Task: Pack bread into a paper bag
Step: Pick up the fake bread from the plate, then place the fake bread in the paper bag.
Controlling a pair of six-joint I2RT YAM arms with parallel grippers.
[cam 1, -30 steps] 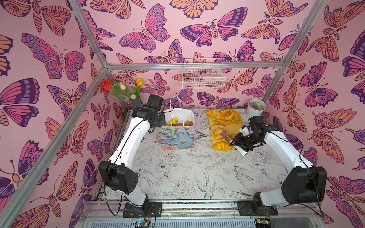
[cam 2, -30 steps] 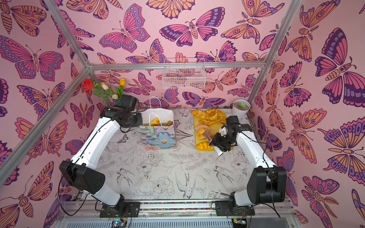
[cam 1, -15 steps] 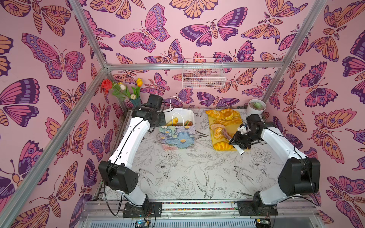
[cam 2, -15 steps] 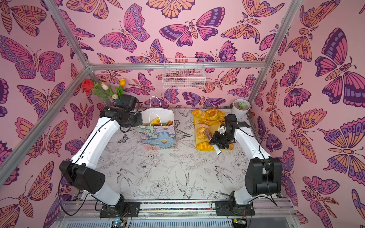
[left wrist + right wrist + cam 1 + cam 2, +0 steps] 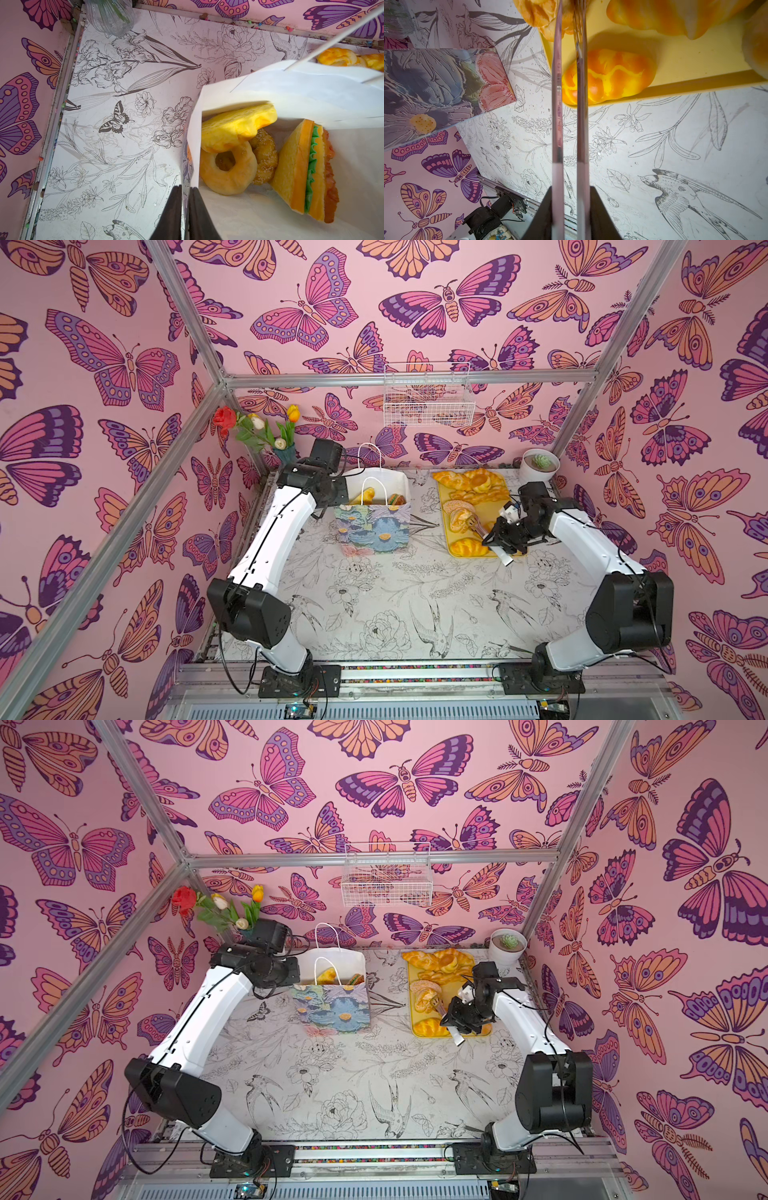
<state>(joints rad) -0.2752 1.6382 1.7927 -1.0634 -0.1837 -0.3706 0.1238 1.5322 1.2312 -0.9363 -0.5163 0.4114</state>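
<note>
Bread (image 5: 471, 485) crowds the yellow tray (image 5: 685, 62); right fingers (image 5: 542, 218) squeeze tongs (image 5: 557, 104), left fingers (image 5: 172, 212) pinch the paper bag (image 5: 291, 93) rim.

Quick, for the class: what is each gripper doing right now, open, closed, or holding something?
Left gripper: closed, pinching the paper bag wall.
Right gripper: closed on metal tongs, tips at a pastry.
</note>
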